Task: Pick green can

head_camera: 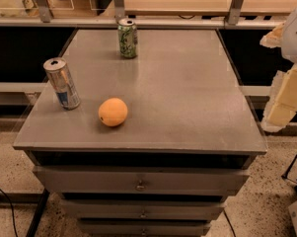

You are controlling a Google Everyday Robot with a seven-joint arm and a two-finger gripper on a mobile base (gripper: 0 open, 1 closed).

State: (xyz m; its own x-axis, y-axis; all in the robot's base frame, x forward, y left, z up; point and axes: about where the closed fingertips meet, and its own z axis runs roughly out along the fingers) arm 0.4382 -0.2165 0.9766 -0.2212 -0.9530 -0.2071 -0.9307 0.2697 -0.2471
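The green can (128,38), green with white swirly markings and a silver top, stands upright near the far edge of the grey cabinet top (187,93), left of centre. My gripper (282,102) shows as pale cream parts at the right edge of the view. It hangs beside the cabinet's right side, off the top, far from the green can and holding nothing that I can see.
A taller, slim silver can with a blue label (62,83) stands near the left edge. An orange (113,112) lies near the front, left of centre. The cabinet has drawers (140,180) below. A rail and glass panels (138,21) run behind the far edge.
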